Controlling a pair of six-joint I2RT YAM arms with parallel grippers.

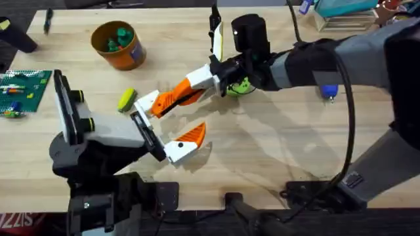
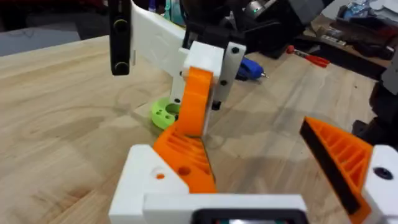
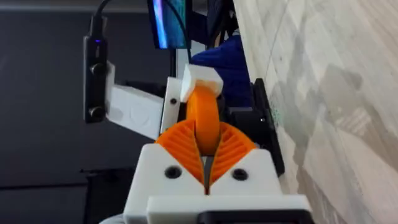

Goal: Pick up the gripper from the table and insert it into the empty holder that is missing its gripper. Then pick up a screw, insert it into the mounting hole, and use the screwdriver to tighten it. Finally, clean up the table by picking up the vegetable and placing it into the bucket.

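Note:
My right gripper point(image 1: 195, 85) reaches in from the right, shut on the orange ribbed gripper point(image 1: 172, 98), seen close up point(image 3: 204, 115). The held piece point(image 2: 194, 102) slants down onto the holder point(image 2: 146, 180), the white finger of my left gripper point(image 1: 172, 121), and touches it. My left gripper point(image 2: 261, 158) stands open; its other finger carries an orange pad point(image 2: 339, 155). A yellow-green vegetable point(image 1: 126, 99) lies just left of the holder point(image 1: 146, 103). At the back left is the orange bucket point(image 1: 118, 44). The blue screwdriver point(image 1: 328, 90) lies partly behind the right arm, its body point(image 2: 252, 68) on the wood.
A green ring disc point(image 1: 239, 86) lies under the right wrist, also close behind the held piece point(image 2: 165, 114). Dark green pieces sit in the bucket. A green brick plate point(image 1: 23, 92) is at the left edge. A red-handled tool point(image 2: 308, 57) lies beyond the screwdriver.

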